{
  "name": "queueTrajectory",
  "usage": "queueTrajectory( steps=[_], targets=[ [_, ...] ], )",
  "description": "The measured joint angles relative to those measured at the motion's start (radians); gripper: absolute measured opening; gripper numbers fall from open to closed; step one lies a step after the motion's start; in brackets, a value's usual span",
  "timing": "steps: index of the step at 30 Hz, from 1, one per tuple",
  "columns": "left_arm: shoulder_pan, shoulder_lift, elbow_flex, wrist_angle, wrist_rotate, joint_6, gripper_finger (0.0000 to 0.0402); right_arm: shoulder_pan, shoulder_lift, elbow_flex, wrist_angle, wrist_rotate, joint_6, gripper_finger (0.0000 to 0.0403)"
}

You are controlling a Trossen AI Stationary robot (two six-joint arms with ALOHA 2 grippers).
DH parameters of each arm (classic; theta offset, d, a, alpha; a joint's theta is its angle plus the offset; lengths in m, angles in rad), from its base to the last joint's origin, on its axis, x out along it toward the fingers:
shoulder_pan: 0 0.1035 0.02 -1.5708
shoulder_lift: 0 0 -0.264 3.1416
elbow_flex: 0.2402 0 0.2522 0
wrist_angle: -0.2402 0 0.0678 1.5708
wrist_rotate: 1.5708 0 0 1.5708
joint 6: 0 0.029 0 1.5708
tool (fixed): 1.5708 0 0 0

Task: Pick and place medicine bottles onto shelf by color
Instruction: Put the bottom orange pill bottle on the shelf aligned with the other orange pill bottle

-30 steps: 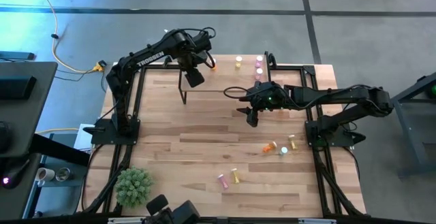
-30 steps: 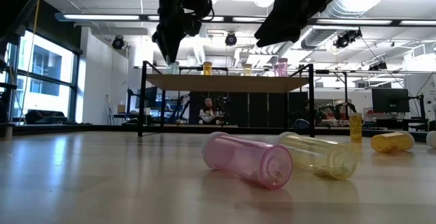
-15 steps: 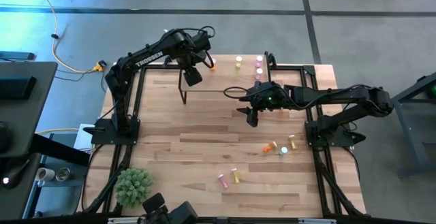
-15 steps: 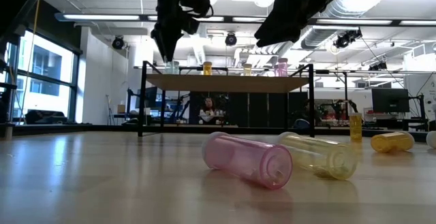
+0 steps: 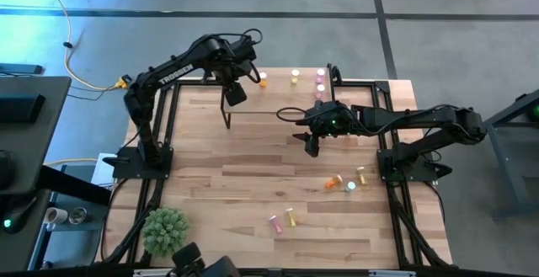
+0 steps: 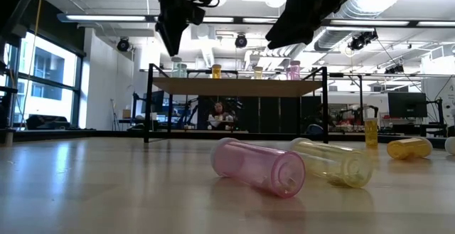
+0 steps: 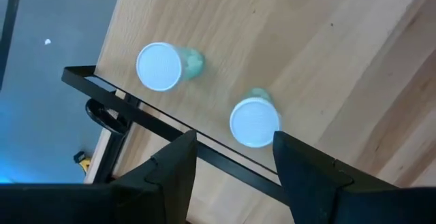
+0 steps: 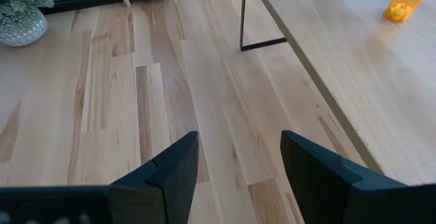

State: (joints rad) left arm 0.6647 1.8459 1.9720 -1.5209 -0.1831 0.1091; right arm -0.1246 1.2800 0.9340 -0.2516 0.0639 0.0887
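Two green bottles [image 7: 254, 120] stand upright on the shelf [image 7: 327, 60], directly below the left gripper [image 7: 231, 166].
Its fingers are spread and empty; right gripper [image 5: 312, 147], spread too, hangs nearer the fallen bottles [image 5: 282, 220].

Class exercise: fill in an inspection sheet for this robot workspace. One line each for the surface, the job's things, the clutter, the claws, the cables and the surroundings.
Surface: light-wood tabletop, bare between the arms.
Job's things: shelf at the far edge carries upright bottles, among them two green bottles, an orange bottle and pink bottles. A pink bottle and a yellow bottle lie on their sides on the tabletop; more loose bottles sit near the right arm's base.
Clutter: potted plant at the near left corner.
Claws: left claw open, empty, above the green bottles; right claw open, empty, over the tabletop.
Cables: yellow cable on the floor.
Surroundings: grey floor; room with windows beyond.
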Motion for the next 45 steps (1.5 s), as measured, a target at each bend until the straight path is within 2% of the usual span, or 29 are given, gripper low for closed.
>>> queueTrajectory(
  steps=[11,18,23,30,40,42,45],
  targets=[
    [-0.001,-0.081,0.0,-0.009,-0.004,0.007,0.0182,0.0,-0.002,0.0,-0.016,0.0,0.001,0.0199],
    [-0.034,-0.198,-0.04,0.047,0.0,-0.066,0.0182,0.01,-0.064,0.0,-0.092,0.0,0.094,0.0199],
    [-0.09,-0.316,-0.186,0.203,0.003,-0.092,0.0182,0.045,-0.107,0.0,-0.164,0.003,0.156,0.0199],
    [-0.179,-0.46,-0.433,0.444,0.06,-0.155,0.0181,0.099,-0.115,0.0,-0.284,0.002,0.227,0.0199],
    [-0.318,-0.587,-0.75,0.76,0.062,-0.239,0.0181,0.162,-0.115,0.0,-0.433,-0.002,0.35,0.0199],
    [-0.344,-0.596,-0.8,0.823,0.061,-0.252,0.0181,0.171,-0.115,0.0,-0.478,0.017,0.386,0.0199],
    [-0.381,-0.598,-0.862,0.916,0.06,-0.265,0.0181,0.187,-0.115,0.0,-0.568,0.099,0.459,0.0199]
  ],
)
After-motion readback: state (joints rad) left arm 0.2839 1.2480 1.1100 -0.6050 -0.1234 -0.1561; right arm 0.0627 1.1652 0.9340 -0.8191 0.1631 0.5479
